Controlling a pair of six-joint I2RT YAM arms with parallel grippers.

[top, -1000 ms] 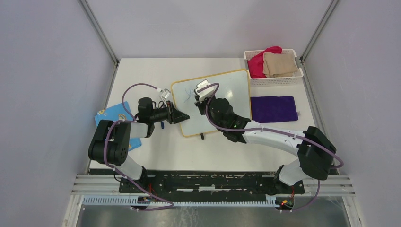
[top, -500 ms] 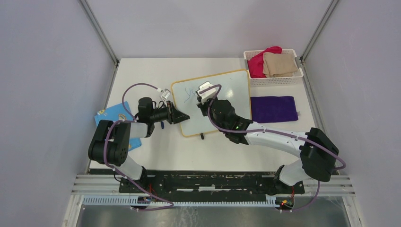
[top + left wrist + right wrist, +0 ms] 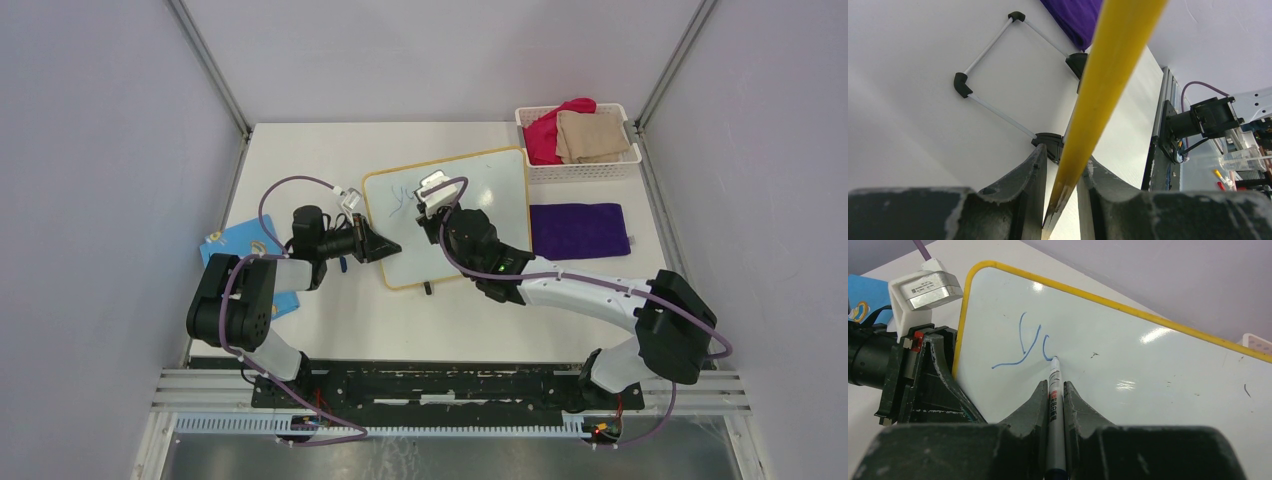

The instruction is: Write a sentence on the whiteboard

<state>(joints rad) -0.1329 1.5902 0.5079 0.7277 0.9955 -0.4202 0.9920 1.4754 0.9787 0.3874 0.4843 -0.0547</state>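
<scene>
Left arm (image 3: 236,300) and right arm (image 3: 585,287): black joints, white links, a purple cable (image 3: 283,183) looped along each; dark, scuffed fingers (image 3: 1030,407).

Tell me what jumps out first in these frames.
The right gripper pinches a marker, its tip on the whiteboard at mid-table. The tip sits beside a few blue strokes near the board's far-left corner. The left gripper clamps the board's yellow edge from the left.
</scene>
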